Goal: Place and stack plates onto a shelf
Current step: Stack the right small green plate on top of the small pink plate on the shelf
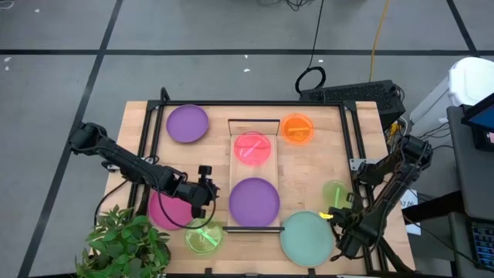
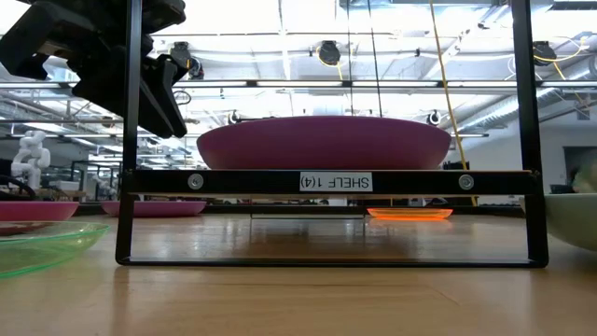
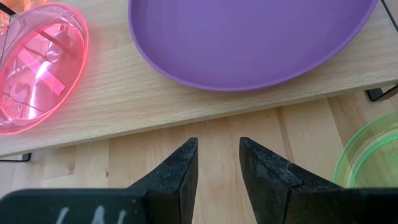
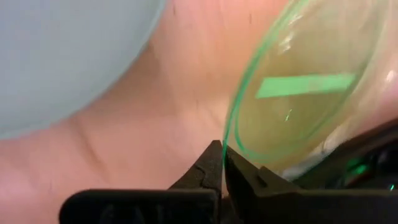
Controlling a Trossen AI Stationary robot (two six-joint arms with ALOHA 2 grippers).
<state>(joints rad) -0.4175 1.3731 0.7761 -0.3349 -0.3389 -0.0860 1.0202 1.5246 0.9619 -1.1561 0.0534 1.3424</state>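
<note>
From above I see my wooden table with a long narrow light-wood shelf running down its middle. Two plates sit on the shelf: a small translucent pink-red plastic disc toward the far end, and a large opaque purple plastic plate toward the near end, apart from each other. A second large purple plate lies on the table at the far left, and a small translucent orange plate lies just right of the shelf's far end.

My left gripper hovers just left of the shelf beside the purple plate on it, its two dark fingers slightly apart and holding nothing. Under that arm lies a large magenta plate, and a small neon green translucent plate lies at the near edge below the gripper.

My right gripper is low at the near right, its fingers pinched together on the rim of a second small translucent green plate. A large pale teal plate lies just beside it, toward the near edge.

A leafy green plant stands at the near left corner
</note>
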